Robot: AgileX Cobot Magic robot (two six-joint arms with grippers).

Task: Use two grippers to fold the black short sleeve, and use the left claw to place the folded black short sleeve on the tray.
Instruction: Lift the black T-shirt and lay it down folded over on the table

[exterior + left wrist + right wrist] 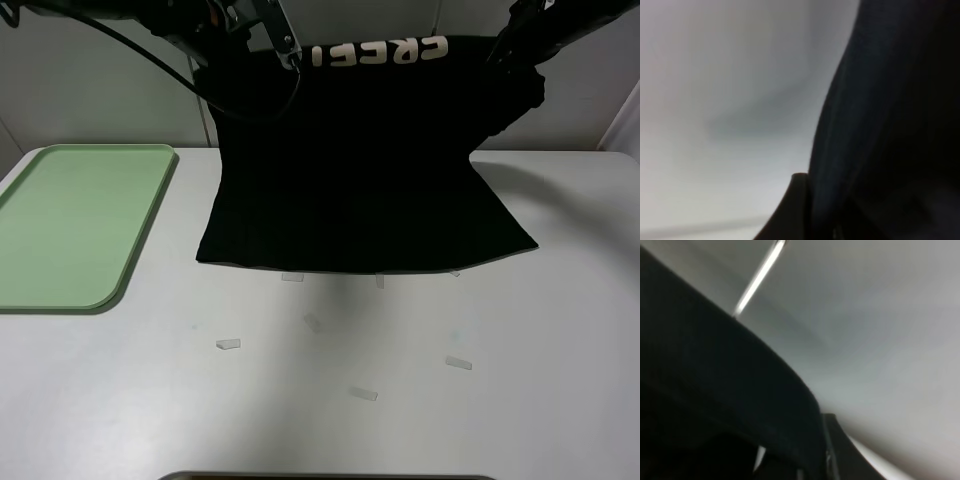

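The black short sleeve point(360, 170) hangs from its upper edge, with pale pink letters at the top and its lower hem resting on the white table. My left gripper point(290, 55) is shut on the shirt's upper left part and my right gripper point(500, 50) on its upper right part, both high above the table's back edge. In the left wrist view, black cloth point(880, 125) lies against one finger point(796, 200). In the right wrist view, cloth point(715, 390) lies beside a finger point(835, 445). The pale green tray point(70, 225) lies on the left of the table, with nothing on it.
Several small strips of clear tape lie on the table in front of the shirt, such as one strip point(228, 344) and another point(364, 394). A dark edge point(325, 477) shows at the table's front. A black cable point(150, 60) trails from the left arm.
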